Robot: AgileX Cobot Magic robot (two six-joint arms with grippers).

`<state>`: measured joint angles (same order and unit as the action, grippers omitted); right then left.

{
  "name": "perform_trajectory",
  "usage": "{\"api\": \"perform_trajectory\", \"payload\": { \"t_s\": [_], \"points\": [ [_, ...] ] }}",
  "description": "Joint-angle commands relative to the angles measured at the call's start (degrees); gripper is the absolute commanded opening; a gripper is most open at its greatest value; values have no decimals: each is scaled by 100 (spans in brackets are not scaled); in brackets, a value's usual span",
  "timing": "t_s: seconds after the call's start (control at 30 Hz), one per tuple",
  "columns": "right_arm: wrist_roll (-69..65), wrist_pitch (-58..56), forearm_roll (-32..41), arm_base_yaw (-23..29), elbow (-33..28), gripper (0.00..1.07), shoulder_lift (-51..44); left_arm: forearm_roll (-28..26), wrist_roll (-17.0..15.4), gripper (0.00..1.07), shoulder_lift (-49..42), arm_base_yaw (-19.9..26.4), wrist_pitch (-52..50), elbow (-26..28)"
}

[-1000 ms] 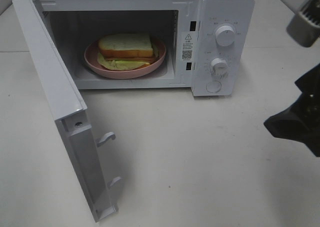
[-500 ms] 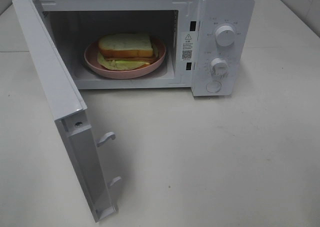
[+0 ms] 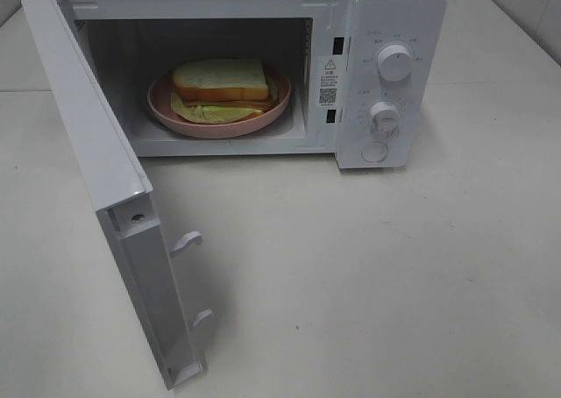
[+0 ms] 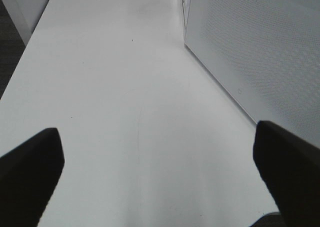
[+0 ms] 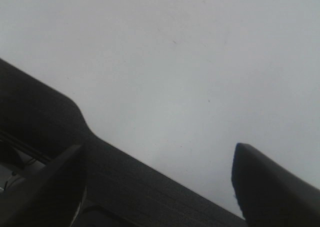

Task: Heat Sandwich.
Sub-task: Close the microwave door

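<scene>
**Waiting with the door open: sandwich inside, both pincers empty**

Resting on the pink plate, the sandwich is already inside the microwave. Its long side runs across the cavity, from left to right in the high view. The door is hinged on the left and stands wide open, pointing out over the table.

The left pincer has its jaws far apart and holds nothing. Its wrist view shows bare table and, just beside, a white dotted panel, which I judge to be the outer face of the door. So the left arm seems the nearer one for pushing the door shut, and the push must go toward the cavity. The right pincer is also spread and empty, above plain table.

No arm appears in the high view, so I cannot tell how far each pincer is from the microwave. A dark band crosses the right wrist view, and I cannot say what it is. The marks around the two knobs are too small to read.
</scene>
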<state>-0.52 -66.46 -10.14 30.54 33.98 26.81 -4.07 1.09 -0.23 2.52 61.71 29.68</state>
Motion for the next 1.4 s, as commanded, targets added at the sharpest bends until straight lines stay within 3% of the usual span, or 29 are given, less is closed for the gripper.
{"api": "perform_trajectory", "payload": {
  "t_s": [0.03, 0.2, 0.37, 0.5, 0.83, 1.4],
  "points": [
    [-63, 92, -17, -350, -195, 76, -241, 11, 0, 98, -92, 23, -29, -6],
    [-155, 516, 34, -1283, -355, 76, -991, 11, 0, 98, -92, 23, -29, -6],
    [-407, 751, 178, -1621, -355, 76, -1318, 11, 0, 98, -92, 23, -29, -6],
    [-453, 888, 286, -2269, -498, 76, -1799, 11, 0, 98, -92, 23, -29, -6],
    [-286, 928, 413, -2796, -556, 76, -2573, 11, 0, 98, -92, 23, -29, -6],
    [-149, 934, 544, -2853, -561, 75, -2865, 11, 0, 98, -92, 23, -29, -6]
  ]
}}
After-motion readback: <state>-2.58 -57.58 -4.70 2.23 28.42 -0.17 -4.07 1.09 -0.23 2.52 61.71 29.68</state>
